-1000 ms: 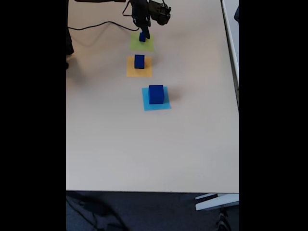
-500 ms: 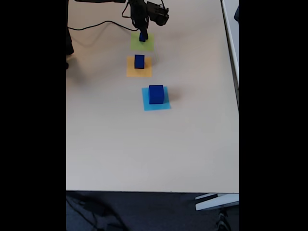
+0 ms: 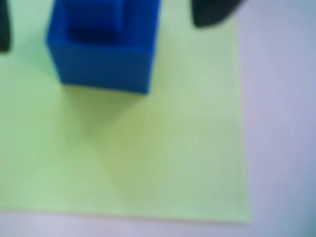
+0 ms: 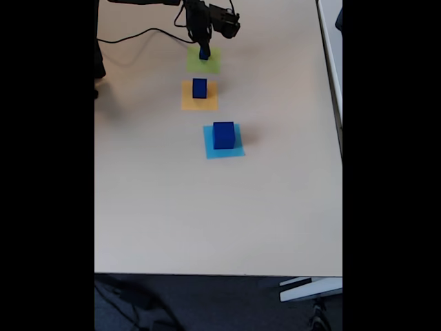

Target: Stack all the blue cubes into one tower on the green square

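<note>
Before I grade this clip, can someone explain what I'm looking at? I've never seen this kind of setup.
It is a small robot arm on a table. The fixed view looks down the table; the arm is at the far end. Three paper squares lie in a row, each with a dark blue cube: the largest cube on the light blue square, a middle cube on the orange square, and the smallest cube on the green square. The blurry close-up comes from the wrist camera: the dark jaws flank that smallest cube. Whether they grip it is unclear.
</note>
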Controlling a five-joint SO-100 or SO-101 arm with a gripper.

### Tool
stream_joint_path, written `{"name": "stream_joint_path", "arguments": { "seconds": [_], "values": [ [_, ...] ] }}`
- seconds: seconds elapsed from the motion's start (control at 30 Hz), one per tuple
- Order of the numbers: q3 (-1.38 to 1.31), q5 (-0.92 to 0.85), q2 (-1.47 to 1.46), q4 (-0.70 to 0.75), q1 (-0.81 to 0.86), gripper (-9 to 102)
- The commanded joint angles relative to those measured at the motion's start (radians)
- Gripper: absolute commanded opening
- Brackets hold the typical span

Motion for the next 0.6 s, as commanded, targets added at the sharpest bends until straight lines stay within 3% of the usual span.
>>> {"name": "stream_joint_path", "arguments": {
  "seconds": [0.0,0.57],
  "values": [
    [-0.002,-0.009,0.015,0.003,-0.002,18],
    [0.012,-0.029,0.025,0.009,0.012,13]
  ]
}}
